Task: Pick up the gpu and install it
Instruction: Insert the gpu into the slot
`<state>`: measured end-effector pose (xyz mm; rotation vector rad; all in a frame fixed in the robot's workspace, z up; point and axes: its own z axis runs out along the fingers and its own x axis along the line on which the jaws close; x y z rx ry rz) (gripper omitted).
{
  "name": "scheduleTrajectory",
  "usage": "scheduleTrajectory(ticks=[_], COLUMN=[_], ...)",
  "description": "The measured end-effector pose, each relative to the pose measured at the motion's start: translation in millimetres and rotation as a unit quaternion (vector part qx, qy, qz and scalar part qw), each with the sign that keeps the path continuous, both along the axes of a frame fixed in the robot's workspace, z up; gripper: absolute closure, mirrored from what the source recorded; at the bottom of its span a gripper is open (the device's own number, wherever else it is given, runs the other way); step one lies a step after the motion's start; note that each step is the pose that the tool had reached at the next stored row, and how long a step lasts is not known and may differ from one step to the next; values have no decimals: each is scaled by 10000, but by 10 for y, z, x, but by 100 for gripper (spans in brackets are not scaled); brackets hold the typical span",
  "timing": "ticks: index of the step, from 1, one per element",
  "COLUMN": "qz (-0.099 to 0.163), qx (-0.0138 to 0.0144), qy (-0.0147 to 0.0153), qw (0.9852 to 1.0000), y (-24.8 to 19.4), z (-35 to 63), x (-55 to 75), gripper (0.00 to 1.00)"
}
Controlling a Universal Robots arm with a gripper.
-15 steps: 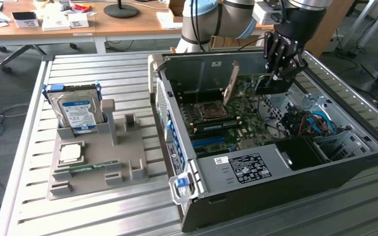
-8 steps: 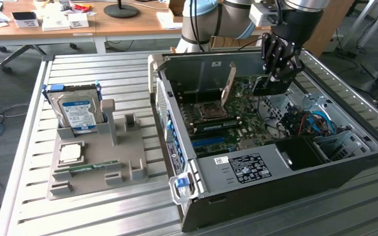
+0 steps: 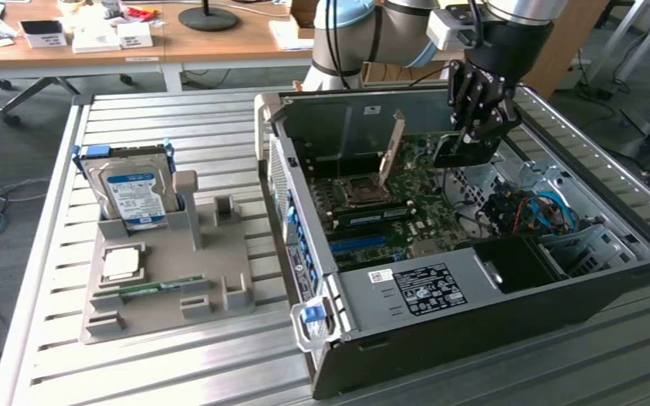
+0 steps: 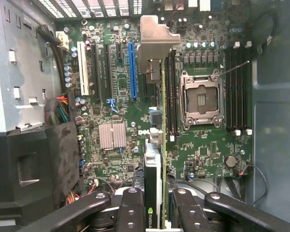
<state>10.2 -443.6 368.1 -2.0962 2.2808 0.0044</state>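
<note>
Gripper [image 3: 469, 150] sat inside the open computer case [image 3: 551, 296], toward 1 o'clock in the exterior view, fingers clamped on the graphics card [image 4: 162, 145]. Card was edge-on over the motherboard [image 4: 116, 96], between blue slot [image 4: 131, 70] and processor socket [image 4: 200, 99]. Hard drive [image 3: 133, 190] stood at the case's 9 o'clock.

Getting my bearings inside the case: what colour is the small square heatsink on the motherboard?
The heatsink is silver, with fine ribs; the wrist view shows it best.

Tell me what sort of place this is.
Probably a robotics lab or workshop: a robot claw holds a graphics card over an open computer case on a slotted metal table, with office desks behind.
</note>
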Motion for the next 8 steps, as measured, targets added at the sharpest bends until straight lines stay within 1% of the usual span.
scheduleTrajectory(ticks=[3,8], qz=[0,0], qx=[0,0], qy=[0,0], qw=[10000,10000], y=[0,0], z=[0,-38], x=[0,0], gripper=[73,73])
